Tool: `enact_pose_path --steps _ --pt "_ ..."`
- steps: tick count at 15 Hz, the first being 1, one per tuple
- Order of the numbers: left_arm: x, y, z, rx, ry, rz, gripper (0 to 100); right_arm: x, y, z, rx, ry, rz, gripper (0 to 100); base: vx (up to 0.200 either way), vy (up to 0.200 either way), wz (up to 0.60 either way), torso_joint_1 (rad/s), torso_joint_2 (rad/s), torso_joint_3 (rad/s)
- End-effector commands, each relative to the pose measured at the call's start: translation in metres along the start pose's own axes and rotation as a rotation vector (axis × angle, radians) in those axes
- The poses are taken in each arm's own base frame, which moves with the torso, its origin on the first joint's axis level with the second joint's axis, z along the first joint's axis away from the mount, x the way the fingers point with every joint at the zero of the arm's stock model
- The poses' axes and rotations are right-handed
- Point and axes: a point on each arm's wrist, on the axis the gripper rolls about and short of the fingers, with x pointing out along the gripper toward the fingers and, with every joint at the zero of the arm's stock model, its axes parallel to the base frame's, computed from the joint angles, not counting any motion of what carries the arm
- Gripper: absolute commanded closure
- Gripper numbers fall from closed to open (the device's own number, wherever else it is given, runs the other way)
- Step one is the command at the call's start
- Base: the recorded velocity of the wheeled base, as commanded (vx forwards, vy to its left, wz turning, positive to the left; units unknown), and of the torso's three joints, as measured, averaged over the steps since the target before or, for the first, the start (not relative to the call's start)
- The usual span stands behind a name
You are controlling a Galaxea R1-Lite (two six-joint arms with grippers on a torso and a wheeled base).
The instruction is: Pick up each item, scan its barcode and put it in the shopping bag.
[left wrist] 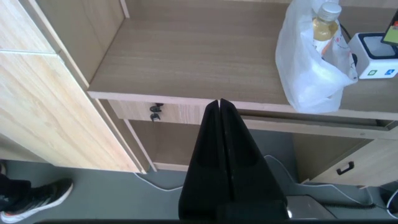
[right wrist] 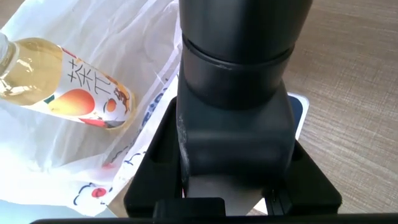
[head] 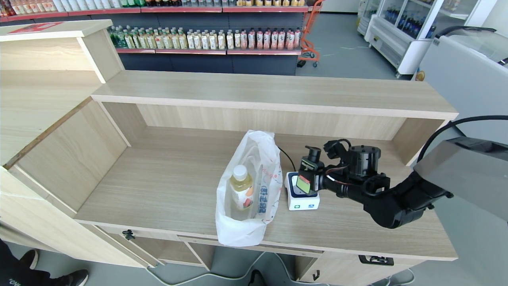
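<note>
The left gripper is held high in front of the counter's near edge, its two black fingers pressed together with nothing between them; it is kept well apart from the goods. Farther right, on the wooden counter, a white shopping bag is stood near the front edge with its mouth open; a bottle of pale tea with a white cap is seen upright inside it. Just beside the bag, to its right, a small white scanner with a dark blue top is set on the counter; a black cable is led away behind it. Directly above the scanner a dark bottle with a black cap and a green label is held roughly upright; it is clamped between the fingers of the right gripper, whose arm is stretched in from the right; whether the bottle touches the scanner cannot be told.

The counter is made of pale grained wood and is recessed beneath a raised ledge at the back, with side walls at both ends. Beyond it, shelves of drinks are lined along the far wall; an orange trolley is parked on the grey floor; glass-fronted chillers are placed at the far right.
</note>
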Motion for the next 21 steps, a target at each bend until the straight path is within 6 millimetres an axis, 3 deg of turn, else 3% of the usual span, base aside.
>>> enact_pose_path --steps 1,7,15,21 --pt "0.0 0.0 0.0 0.0 0.0 0.0 100 0.004 -0.001 -0.004 0.003 0.006 0.0 100 0.0 0.0 0.0 0.0 0.0 0.0" --pt "0.0 0.0 0.0 0.0 0.0 0.0 100 0.016 -0.001 0.002 -0.002 -0.02 0.017 100 0.0 0.0 0.0 0.0 0.0 0.0" --pt "0.0 0.0 0.0 0.0 0.0 0.0 100 0.031 0.003 -0.012 0.0 -0.002 0.033 100 0.0 0.0 0.0 0.0 0.0 0.0" --pt "0.0 0.0 0.0 0.0 0.001 0.0 100 0.043 0.004 -0.01 0.006 -0.025 0.042 100 0.0 0.0 0.0 0.0 0.0 0.0"
